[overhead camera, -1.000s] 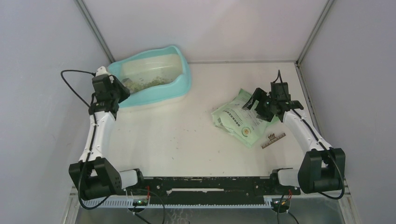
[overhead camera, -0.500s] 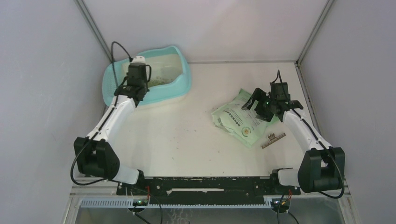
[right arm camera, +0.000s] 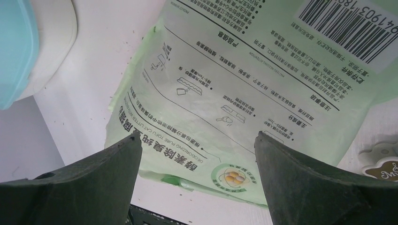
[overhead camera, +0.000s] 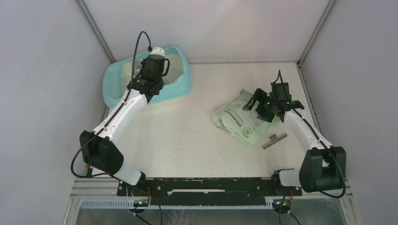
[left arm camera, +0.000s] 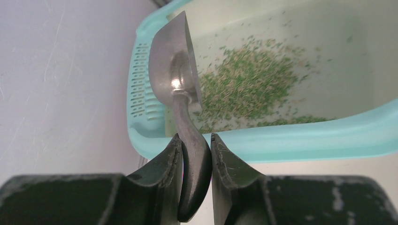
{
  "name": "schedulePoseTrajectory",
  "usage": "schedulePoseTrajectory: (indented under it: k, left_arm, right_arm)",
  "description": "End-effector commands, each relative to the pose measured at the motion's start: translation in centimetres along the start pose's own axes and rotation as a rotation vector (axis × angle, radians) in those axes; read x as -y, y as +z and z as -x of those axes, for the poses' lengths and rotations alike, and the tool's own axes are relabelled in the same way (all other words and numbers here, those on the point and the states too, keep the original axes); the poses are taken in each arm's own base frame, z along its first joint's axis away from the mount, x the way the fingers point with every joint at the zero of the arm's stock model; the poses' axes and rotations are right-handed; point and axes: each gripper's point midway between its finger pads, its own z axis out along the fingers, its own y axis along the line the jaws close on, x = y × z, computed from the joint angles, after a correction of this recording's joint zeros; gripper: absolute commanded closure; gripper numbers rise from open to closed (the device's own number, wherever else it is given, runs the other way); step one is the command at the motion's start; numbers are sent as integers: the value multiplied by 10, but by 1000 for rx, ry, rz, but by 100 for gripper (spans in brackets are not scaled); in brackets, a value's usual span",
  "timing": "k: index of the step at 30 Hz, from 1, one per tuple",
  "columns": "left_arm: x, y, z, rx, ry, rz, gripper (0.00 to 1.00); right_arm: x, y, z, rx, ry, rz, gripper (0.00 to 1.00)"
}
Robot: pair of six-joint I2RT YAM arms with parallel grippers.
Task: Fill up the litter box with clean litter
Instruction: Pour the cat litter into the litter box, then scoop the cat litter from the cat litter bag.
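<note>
Left wrist: litter (left arm camera: 248, 83) lies beyond left tool (left arm camera: 193, 140), beside scoop (left arm camera: 172, 70).

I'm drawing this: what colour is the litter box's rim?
Litter box: light turquoise; left wrist view.

A flat green bag (overhead camera: 240, 121) lies on the white table (overhead camera: 187, 145), right of the middle, with one corner towards the grey back wall (overhead camera: 211, 28). Its upper face carries black print: a barcode on a white patch, lines of text, small line drawings and a round emblem near one edge. A small brown and cream clip (overhead camera: 275, 139) lies just beside the bag's near right edge; whether they touch cannot be told. A grey metal scoop (left arm camera: 174, 75) is up off the table, bowl on edge and pointing away, its curved handle darker towards the end
</note>
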Motion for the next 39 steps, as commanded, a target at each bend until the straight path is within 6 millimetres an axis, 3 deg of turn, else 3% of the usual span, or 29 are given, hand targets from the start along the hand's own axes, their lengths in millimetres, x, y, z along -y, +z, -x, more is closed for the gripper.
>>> schedulePoseTrajectory:
  k: [1,5,15,17,24,30,39]
  left_arm:
    - [-35,-59,65,148,-189,-118,85]
    - [-14,-104,54,113,-300,-397,84]
    - [52,-218,-53,-76,-634,-1005,83]
    - [65,-229,-73,-124,-712,-1088,83]
    - [97,-243,-108,-226,-837,-1253,82]
    - [113,-250,-94,-234,-913,-1378,82]
    - [129,-247,-91,-279,-908,-1390,82]
  right_arm:
    - [-9,2,9,29,-31,38,4]
    - [-8,2,9,30,-30,36,4]
    - [-3,-9,16,58,-20,32,4]
    - [0,-12,19,66,-9,32,4]
    - [3,-26,21,87,-2,38,3]
    - [11,-32,27,106,17,24,3]
    - [14,-31,30,110,27,24,2]
